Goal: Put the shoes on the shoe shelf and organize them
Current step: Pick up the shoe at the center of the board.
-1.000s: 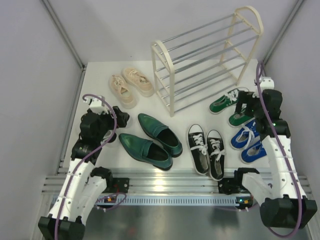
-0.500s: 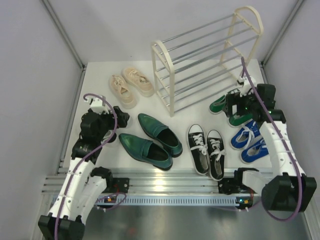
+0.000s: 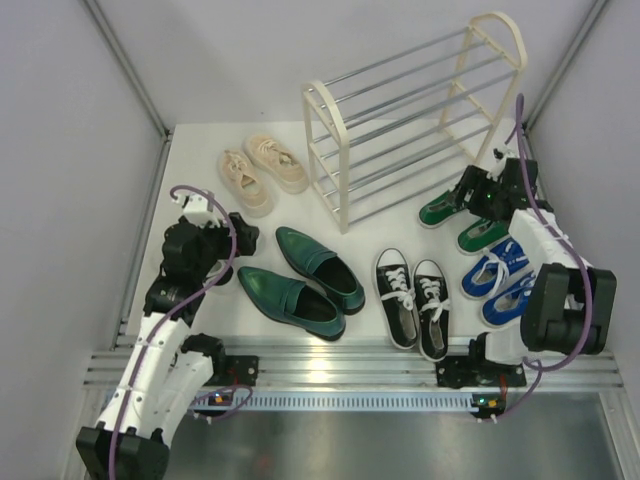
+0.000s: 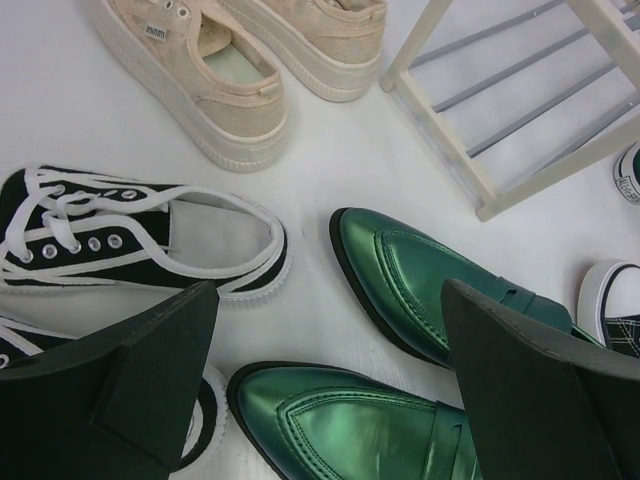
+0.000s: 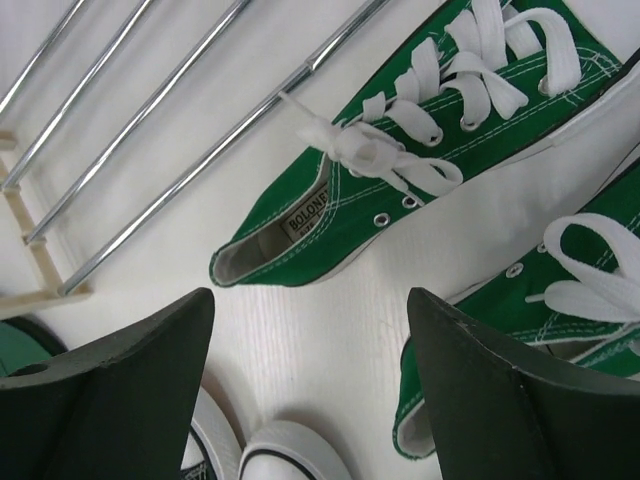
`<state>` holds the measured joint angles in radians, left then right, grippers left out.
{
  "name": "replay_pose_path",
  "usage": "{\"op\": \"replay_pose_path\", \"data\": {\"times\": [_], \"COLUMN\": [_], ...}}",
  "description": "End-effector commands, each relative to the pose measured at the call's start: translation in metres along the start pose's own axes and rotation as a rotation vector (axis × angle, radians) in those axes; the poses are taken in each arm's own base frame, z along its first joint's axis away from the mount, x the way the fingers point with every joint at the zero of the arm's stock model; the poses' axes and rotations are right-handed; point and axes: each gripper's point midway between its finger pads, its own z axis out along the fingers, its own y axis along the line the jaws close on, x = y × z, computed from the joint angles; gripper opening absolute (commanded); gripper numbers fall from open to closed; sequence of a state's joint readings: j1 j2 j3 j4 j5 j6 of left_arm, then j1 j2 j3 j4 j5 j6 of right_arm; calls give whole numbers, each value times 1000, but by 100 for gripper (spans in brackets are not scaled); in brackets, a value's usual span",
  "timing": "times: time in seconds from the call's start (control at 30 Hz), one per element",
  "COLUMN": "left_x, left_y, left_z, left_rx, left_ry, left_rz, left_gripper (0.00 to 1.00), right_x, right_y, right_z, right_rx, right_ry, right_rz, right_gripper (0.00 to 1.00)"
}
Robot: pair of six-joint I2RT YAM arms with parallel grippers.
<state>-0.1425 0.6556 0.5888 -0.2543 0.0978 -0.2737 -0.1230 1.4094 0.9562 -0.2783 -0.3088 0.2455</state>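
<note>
"While the shoe shelf [image 3: 344, 205] holds no shoes, where's the green sneaker [image 5: 400, 190]?"

"On the table just beside its lowest rods. The right gripper [image 5: 310, 300] hovers above, jaws apart, empty. It should straddle the heel collar, probably clear of the laces. The left gripper [image 4: 330, 290] gapes empty too."

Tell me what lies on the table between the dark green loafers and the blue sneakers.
The pair of black white-laced sneakers lies between the green loafers and the blue sneakers. The top external view shows this.
</note>
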Motion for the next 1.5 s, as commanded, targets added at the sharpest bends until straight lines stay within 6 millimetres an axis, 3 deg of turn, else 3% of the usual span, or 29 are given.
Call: {"op": "replay_pose_path", "data": {"times": [0.0,0.17,0.47,0.6,0.77,0.8,0.9,1.0,1.13,1.2,1.23,1.47], "left_x": [-16,-12,-8,-8,-7,-8,-9,-10,-15,-15,-13,1], "left_y": [-7,-10,-13,-15,-18,-21,-28,-37,-57,-67,-72,-98], "left_z": [1,4,7,7,7,6,5,3,-6,-13,-17,-37], "left_rx": [40,57,81,88,108,124,166,211,302,341,372,496], "left_ry": [-56,-34,-11,-10,-8,-10,-18,-20,-16,-5,9,105], "left_rz": [28,33,33,32,32,32,27,0,-82,-152,-174,-374], "left_gripper": [98,98,98,98,98,98,98,98,98,98,98,98], "right_x": [-27,-13,-18,-10,-12,-12,-14,-16,-30,-37,-37,-27], "right_y": [-2,-25,-27,-34,-42,-43,-44,-43,-40,-27,-27,20], "right_z": [18,39,63,76,80,80,80,69,39,20,13,-54], "right_rx": [9,106,85,99,104,107,93,59,-23,-92,-101,-315], "right_ry": [-99,-61,-82,-47,-54,-55,-54,-62,-127,-149,-151,-167], "right_rz": [108,169,218,244,241,239,246,251,232,188,179,-54], "right_gripper": [78,75,72,70,51,37,14,0,0,0,0,0]}}
